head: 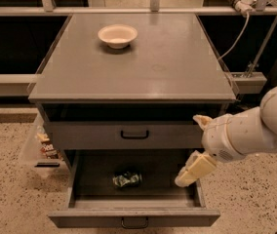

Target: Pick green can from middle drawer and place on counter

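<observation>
The green can [127, 178] lies on its side on the dark floor of the pulled-out middle drawer [134, 217], near its centre. My gripper [198, 145] hangs at the drawer's right side, above its right wall and to the right of the can, apart from it. It is open, with one cream finger [202, 120] up by the closed drawer front and the other [195, 168] lower, over the drawer's right edge. Nothing is between them. The grey counter [143, 67] spreads above.
A cream bowl [117, 35] stands at the counter's back left. A closed drawer with a black handle [134, 134] sits above the open one. A clear bin of snacks [43, 147] stands on the floor left of the cabinet. Cables and rails run at the back right.
</observation>
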Robot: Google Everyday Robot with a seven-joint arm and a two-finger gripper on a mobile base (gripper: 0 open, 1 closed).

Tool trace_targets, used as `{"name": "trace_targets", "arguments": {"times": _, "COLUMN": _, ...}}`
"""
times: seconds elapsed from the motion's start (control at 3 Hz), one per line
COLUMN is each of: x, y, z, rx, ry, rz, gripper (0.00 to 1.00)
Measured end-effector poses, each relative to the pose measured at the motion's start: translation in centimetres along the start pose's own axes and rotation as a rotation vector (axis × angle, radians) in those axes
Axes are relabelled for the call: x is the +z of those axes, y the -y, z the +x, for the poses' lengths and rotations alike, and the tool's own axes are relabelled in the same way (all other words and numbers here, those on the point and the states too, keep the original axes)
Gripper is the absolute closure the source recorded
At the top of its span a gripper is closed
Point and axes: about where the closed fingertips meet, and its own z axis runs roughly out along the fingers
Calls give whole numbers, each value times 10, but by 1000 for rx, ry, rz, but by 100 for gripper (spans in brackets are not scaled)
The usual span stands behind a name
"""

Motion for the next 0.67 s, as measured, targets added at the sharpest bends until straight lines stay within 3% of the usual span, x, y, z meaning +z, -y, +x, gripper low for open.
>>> {"name": "trace_targets", "arguments": {"times": 0.33, "x": 26, "y": -4, "z": 20, "rx": 56, "ry": 30, "rz": -25, "gripper": 0}}
{"name": "trace_targets", "arguments": {"times": 0.67, "x": 76, "y": -20, "z": 44, "rx": 127, "ry": 94, "rz": -123, "gripper": 0}}
